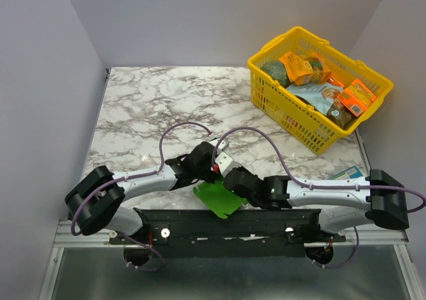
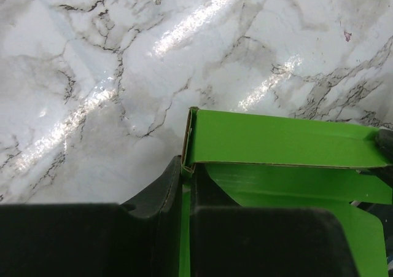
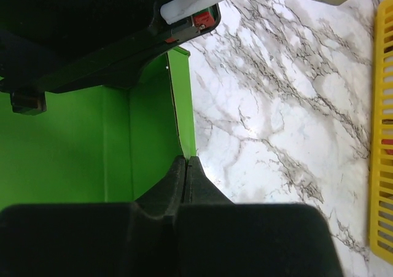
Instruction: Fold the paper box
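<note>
Wrist views: left pincer (image 2: 187, 169) clamps box (image 2: 276, 142) corner, right pincer (image 3: 186, 166) pinches its wall; top view: box at 6 o'clock, grips hidden.

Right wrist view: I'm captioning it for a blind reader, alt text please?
The right hand pinches the edge of the green paper box, with the left arm dark above it. Marble table lies to the right, a yellow basket at the frame's edge.
</note>
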